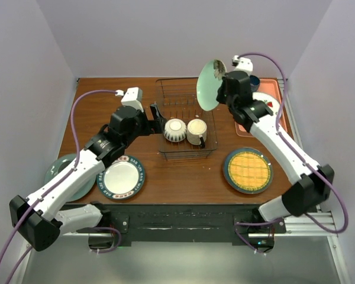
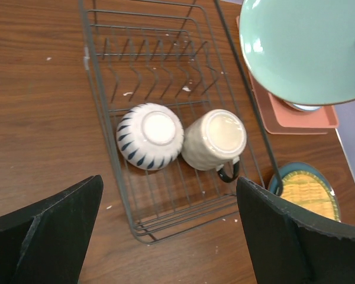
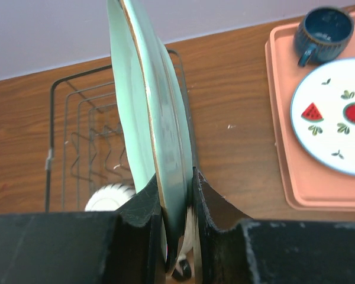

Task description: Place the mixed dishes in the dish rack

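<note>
Step in hand: slotting a plate.

- The pale green, glossy round ceramic plate (image 3: pixel 157 118) is hanging upright on edge above the right rear of the rectangular dark wire dish rack (image 2: pixel 100 100), apart from its wires. A thin brownish line is showing along its rim.
- Your right gripper (image 3: pixel 178 195) is pinching the plate's right rim, with the jaws nearly closed on it, one per face.
- The front of the rack is carrying a blue-striped white bowl (image 2: pixel 149 136) and a cream mug with a dark handle (image 2: pixel 216 139). Both are upside down and touching each other.
- Your left gripper (image 2: pixel 168 219) is hovering above the rack's left side, with the jaws spread fully and nothing between them.
- A white plate with a dark-blue patterned rim (image 1: pixel 121 178) is waiting on the brown wooden table (image 1: pixel 183 177), left of the rack.

Next move, as a judgement: you are needing to lower the green plate edge-first into a gap between the rear upright prongs. Seat the rim before you release it, and keep it clear of the mug.
</note>
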{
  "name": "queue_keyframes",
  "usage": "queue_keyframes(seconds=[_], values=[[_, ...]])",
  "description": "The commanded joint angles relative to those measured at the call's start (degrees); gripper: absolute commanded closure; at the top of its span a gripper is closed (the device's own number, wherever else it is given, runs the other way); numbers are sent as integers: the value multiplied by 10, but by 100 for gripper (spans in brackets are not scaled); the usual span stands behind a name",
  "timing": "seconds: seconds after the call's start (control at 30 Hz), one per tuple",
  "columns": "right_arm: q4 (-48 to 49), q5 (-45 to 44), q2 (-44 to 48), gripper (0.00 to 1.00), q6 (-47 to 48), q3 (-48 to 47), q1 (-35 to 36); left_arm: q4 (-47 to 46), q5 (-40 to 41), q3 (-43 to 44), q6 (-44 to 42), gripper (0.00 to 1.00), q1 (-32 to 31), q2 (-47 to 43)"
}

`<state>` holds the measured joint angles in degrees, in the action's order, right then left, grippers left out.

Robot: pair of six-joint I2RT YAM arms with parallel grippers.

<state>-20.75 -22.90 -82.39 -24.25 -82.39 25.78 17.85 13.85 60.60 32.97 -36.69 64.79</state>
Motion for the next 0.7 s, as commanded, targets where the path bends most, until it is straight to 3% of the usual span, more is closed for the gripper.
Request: queue_keyframes(seconds=[0.0, 0.37, 0.67], values=[[103, -125, -51, 100, 63, -98, 33, 5, -9, -3, -29, 0, 28, -23], [114, -188, -187, 100, 142, -199, 57, 36, -47, 3, -59, 0, 119, -20], [125, -216, -254, 100, 179, -227, 65, 32, -75, 5, -70, 0, 144, -2]])
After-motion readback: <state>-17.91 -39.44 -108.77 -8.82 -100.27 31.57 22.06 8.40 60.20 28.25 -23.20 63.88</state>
